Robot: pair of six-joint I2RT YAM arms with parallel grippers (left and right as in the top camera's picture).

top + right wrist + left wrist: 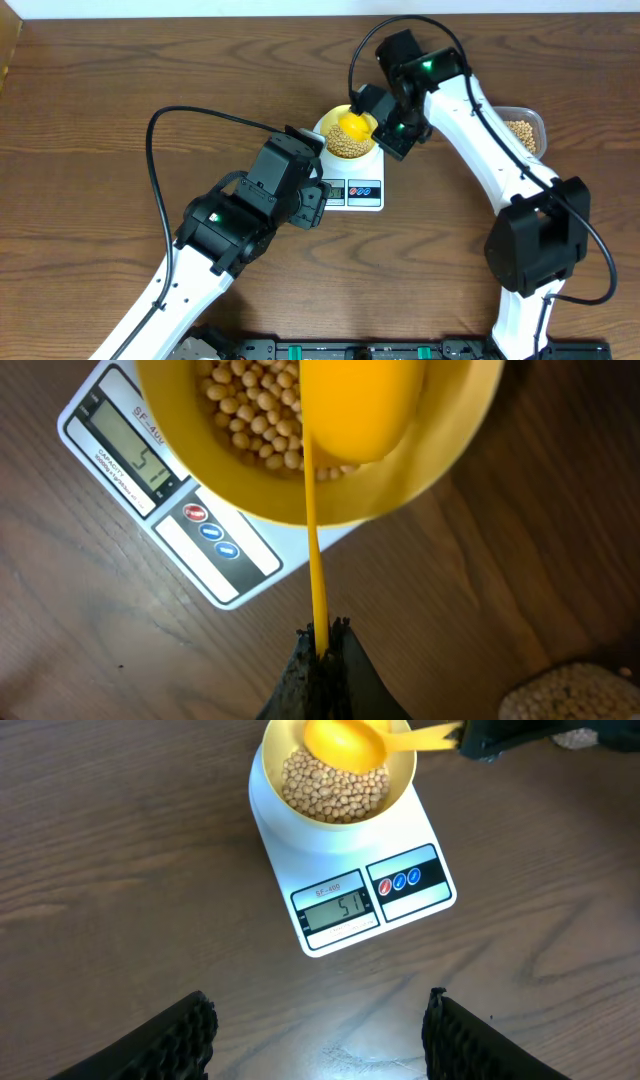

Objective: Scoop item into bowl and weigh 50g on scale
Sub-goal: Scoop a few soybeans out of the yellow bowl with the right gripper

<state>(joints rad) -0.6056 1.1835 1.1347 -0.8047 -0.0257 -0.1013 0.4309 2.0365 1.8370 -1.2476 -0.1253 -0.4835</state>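
Setting: robot manipulation test bench, lab-type rather than home kitchen. Evidence: white-and-black left arm point(215, 230) and right arm point(490, 150), bases at black mounting rail point(400, 351) along front edge of wood-grain table point(80, 120); exposed black cable point(151, 150) looped in air. Kitchen items limited to scale point(400, 895), bowl point(398, 782), beans point(335, 790), scoop point(345, 742), clear tub point(535, 116).

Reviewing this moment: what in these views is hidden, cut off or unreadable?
Overhead: the display on the white flat kitchen scale is too small to read; left wrist shows 51.
Overhead: the clear plastic tub is partly hidden by the right arm; right wrist's frame edge cuts it off.
Right wrist: the yellow long-handled scoop shows only its underside, hiding any load.
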